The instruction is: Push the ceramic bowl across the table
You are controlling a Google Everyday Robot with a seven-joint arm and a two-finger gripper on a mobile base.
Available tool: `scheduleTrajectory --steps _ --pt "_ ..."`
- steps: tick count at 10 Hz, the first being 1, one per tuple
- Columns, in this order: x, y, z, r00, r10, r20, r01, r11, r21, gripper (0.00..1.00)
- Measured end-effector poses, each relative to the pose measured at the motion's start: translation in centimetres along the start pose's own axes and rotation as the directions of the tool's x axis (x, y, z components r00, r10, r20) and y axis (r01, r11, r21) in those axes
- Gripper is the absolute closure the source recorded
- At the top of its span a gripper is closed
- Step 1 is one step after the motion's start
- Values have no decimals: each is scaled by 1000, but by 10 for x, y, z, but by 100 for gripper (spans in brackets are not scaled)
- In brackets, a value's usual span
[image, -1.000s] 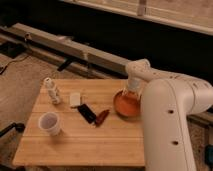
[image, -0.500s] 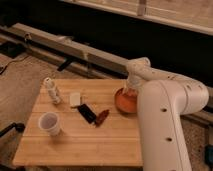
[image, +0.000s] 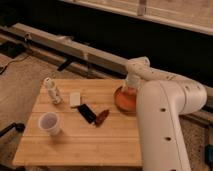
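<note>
The ceramic bowl (image: pixel 125 99) is orange-red and glossy and sits at the far right edge of the bamboo table (image: pixel 90 137). My white arm rises at the right and bends over it. The gripper (image: pixel 131 87) reaches down at the bowl's far rim, touching or just above it. The arm hides the bowl's right side.
A white paper cup (image: pixel 50 123) stands at the front left. A small white bottle (image: pixel 52 90) stands at the back left; a white block (image: pixel 75 98), a black bar (image: pixel 87 113) and a red item (image: pixel 101 116) lie mid-table. A metal rail (image: pixel 75 47) runs behind the table.
The arm has shifted slightly left and forward over the bowl. The bowl looks nearly in the same place.
</note>
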Motion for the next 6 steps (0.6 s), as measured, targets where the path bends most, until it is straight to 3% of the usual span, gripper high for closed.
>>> scheduleTrajectory --steps 3,4,6 --pt "3 4 -12 995 -47 85 50 998 -38 33" --pt "7 4 -18 994 -54 96 57 998 -34 33" --pt "18 14 -32 993 -72 92 71 997 14 33"
